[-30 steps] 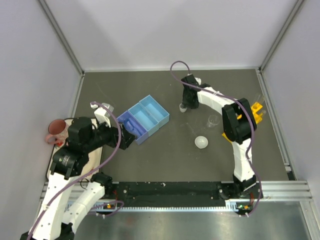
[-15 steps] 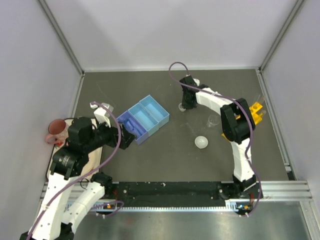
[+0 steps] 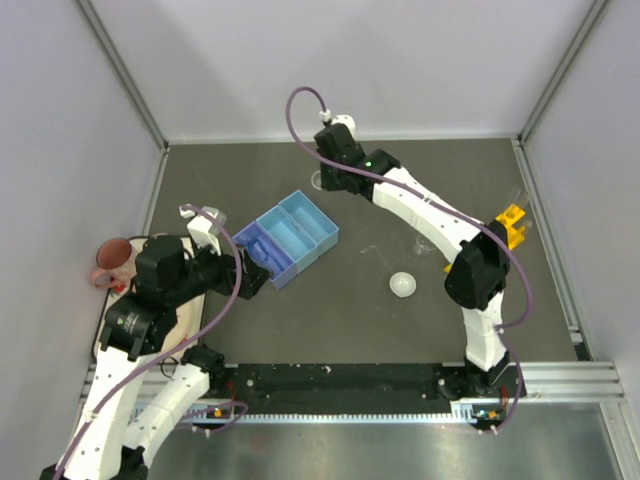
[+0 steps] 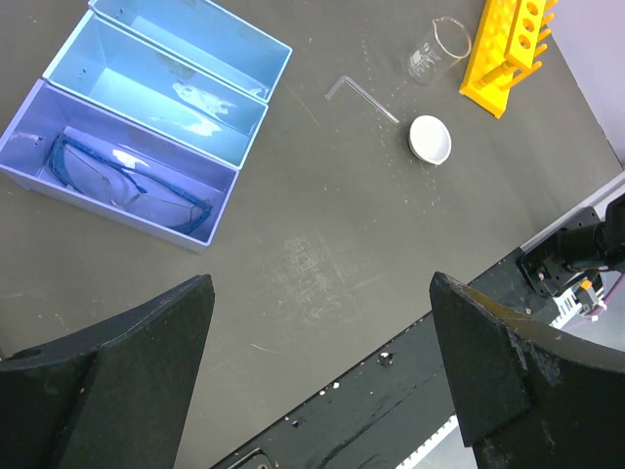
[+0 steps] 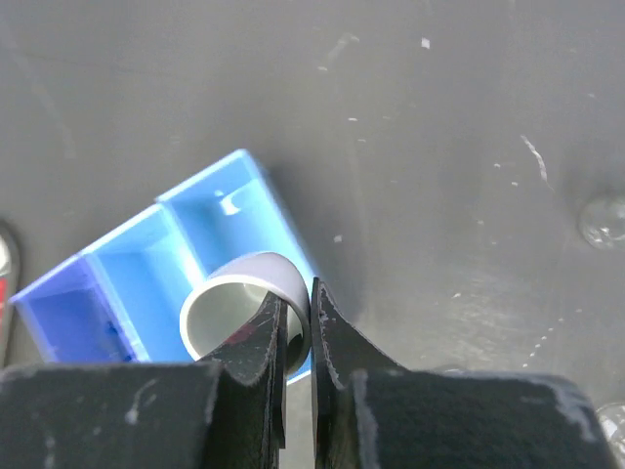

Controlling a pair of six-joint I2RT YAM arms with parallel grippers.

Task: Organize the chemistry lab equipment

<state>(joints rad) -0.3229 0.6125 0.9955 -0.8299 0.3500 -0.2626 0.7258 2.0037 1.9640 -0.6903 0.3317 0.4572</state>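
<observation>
Dark grey tabletop inside pale walls carries a light-blue three-compartment plastic tray, with blue-framed goggles already filed in its end compartment. The left gripper hangs spread wide and empty beside it. The right gripper is clenched on the rim of a small white round dish, held aloft by the tray's far end, probably bound for a free compartment.

Dark table, pale walls (metal-framed)

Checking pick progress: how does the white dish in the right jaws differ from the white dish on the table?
The held dish is pinched by its rim in the jaws of the right gripper; the table dish lies free. The held dish is tipped on edge; the table dish sits flat. Both are small, white and round.
</observation>
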